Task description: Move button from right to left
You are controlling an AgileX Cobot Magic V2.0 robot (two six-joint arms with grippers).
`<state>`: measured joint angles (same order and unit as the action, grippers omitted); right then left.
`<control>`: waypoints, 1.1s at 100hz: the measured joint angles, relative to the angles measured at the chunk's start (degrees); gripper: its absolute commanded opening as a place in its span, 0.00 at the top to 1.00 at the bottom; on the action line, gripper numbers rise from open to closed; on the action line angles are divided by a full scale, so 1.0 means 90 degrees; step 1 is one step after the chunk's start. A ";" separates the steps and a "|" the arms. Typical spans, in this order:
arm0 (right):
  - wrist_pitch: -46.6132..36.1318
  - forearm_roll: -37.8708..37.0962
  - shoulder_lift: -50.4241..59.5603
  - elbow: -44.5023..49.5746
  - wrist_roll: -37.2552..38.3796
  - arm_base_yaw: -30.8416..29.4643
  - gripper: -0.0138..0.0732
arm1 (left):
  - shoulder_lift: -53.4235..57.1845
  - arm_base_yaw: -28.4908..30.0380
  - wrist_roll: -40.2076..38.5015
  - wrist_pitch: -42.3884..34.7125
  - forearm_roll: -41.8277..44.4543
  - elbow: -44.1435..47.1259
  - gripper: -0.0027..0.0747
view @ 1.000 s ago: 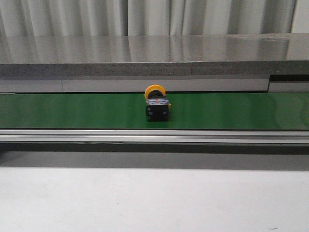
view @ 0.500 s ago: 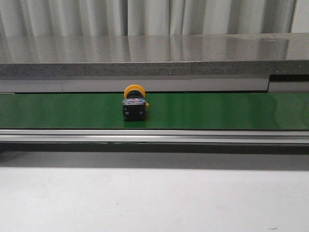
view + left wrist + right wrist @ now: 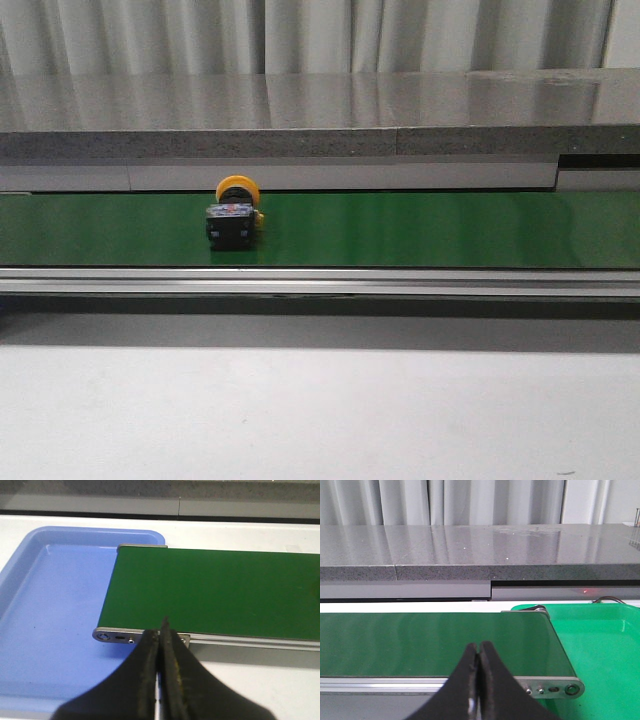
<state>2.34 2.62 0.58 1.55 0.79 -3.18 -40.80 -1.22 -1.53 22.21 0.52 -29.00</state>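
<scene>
Nearest to us in the front view lies a flat pale grey tabletop [image 3: 320, 410], matte and smooth. Beyond it runs a brushed aluminium side rail [image 3: 320, 282], long and straight, edging the green conveyor belt [image 3: 450, 228], whose surface has a soft sheen. On the belt, left of its middle, we see the button [image 3: 233, 214]: a black boxy body facing us with tiny blue and red marks on top, and a round yellow-orange cap behind it, pointing away. It touches nothing but the belt. Behind the belt stands a speckled grey stone-like ledge [image 3: 320, 120] with a polished, reflective top, and behind that hang pale pleated curtains [image 3: 300, 35].

In the left wrist view, we see our left gripper [image 3: 160, 652] clenched on nothing, its two black tapered fingers pressed together just in front of the belt's end roller bracket [image 3: 117, 636], a small metal plate with screws. The belt end overhangs a shallow light-blue plastic tray [image 3: 45, 620] with rounded corners and a glossy floor.

In the right wrist view, our right gripper [image 3: 478, 672] is likewise clenched on nothing, its dark fingers meeting before the belt's other end. Beside that end sits a bright green plastic tray [image 3: 600, 645], smooth and rounded at the rim. The button shows in neither wrist view.
</scene>
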 measured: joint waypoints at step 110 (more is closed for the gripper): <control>0.0000 0.0000 0.0000 0.0000 0.0003 0.0000 0.92 | -0.5983 -0.1756 -0.0198 0.2243 -0.1089 -0.4675 0.19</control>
<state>2.34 2.62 0.58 1.55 0.82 -3.18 -94.64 -17.03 -3.31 42.40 -9.29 -71.07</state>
